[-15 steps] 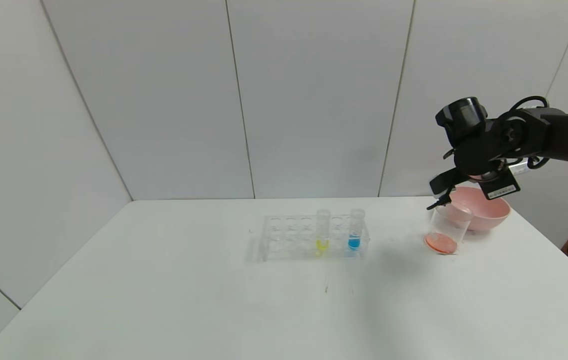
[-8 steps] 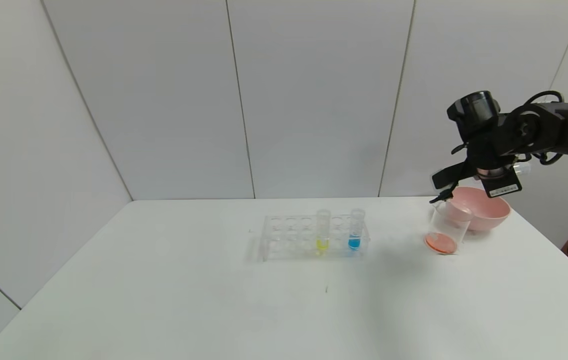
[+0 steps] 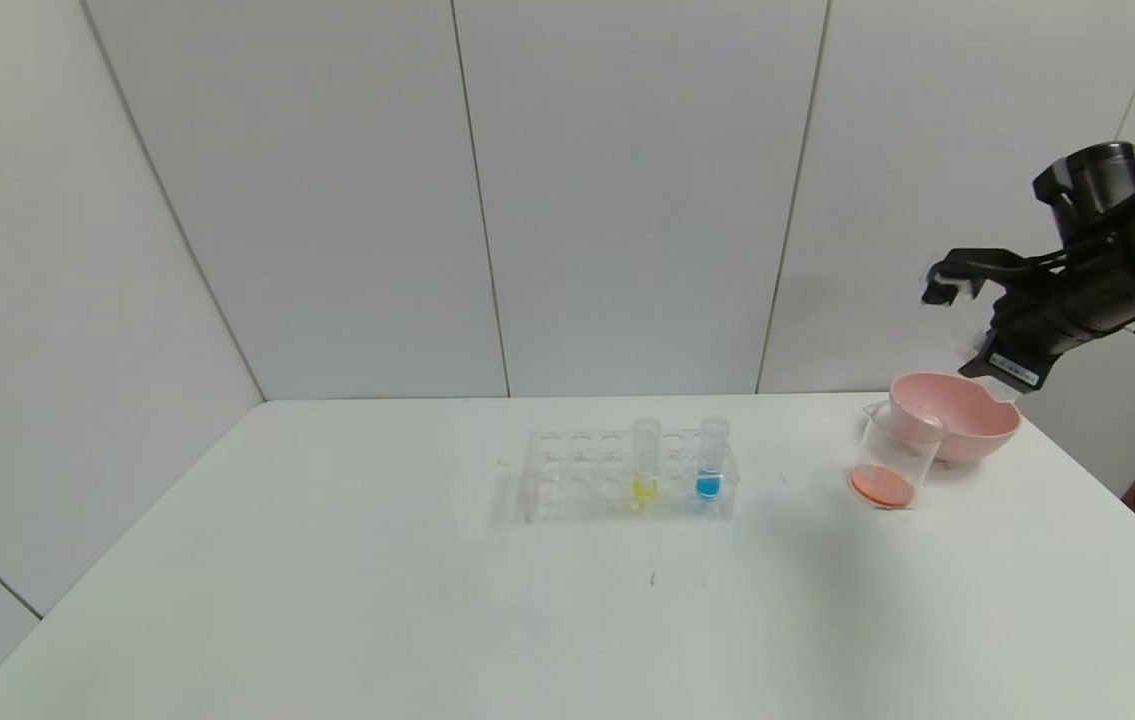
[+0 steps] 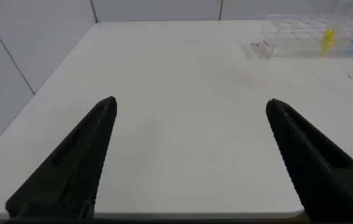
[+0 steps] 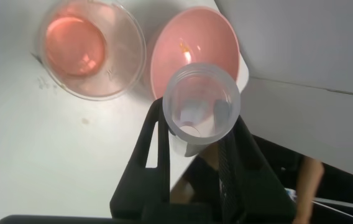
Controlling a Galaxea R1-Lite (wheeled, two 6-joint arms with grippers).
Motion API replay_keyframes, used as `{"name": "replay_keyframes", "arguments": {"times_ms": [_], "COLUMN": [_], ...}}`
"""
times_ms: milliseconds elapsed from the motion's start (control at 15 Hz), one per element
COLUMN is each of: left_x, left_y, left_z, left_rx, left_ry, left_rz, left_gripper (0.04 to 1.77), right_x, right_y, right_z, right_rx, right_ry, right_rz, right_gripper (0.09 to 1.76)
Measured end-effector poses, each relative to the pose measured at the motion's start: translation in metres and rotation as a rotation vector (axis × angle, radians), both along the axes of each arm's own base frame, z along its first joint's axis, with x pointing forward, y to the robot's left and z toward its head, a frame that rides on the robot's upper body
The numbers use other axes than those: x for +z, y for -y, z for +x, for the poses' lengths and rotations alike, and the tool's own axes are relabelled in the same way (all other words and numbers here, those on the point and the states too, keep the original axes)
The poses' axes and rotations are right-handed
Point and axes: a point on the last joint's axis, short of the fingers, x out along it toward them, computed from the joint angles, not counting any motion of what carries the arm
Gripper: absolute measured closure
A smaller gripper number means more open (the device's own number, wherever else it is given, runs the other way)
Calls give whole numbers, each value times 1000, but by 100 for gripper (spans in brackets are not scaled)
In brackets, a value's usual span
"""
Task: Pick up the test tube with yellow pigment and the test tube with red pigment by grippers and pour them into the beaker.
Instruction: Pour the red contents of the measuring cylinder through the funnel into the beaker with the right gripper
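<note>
While your right gripper (image 5: 195, 155) hangs above the pink bowl (image 3: 962, 420), its two black fingers are clamped on one clear round tube, the test tube with red pigment (image 5: 198, 112), now looking empty. Count two tubes upright in the clear many-holed rack (image 3: 627, 475): the test tube with yellow pigment (image 3: 644, 462) and a blue one (image 3: 711, 460). One beaker (image 3: 892, 458), beside the bowl, holds red-orange liquid. Your left gripper (image 4: 189, 155) stands apart over the white table (image 3: 427, 600).

Below the right gripper's (image 3: 947, 285) jaws stand the pink bowl (image 3: 967, 425) and beaker (image 3: 889, 462); bare bench (image 3: 327, 600) lies beyond.
</note>
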Motion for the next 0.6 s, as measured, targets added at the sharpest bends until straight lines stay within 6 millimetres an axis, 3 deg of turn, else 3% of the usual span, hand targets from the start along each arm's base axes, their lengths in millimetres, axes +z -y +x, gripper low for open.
{"name": "replay_keyframes", "arguments": {"times_ms": [333, 600], "left_x": [0, 0], "left_y": [0, 0], "left_z": [0, 0], "left_rx": [0, 0], "left_ry": [0, 0], "left_rz": [0, 0], "left_gripper": [9, 9], "right_x": [35, 53], "right_y": [33, 70], "right_z": [-27, -55], "right_rx": [-65, -116], "right_ry": [99, 151], "right_rz": [481, 642], "right_gripper": [134, 134]}}
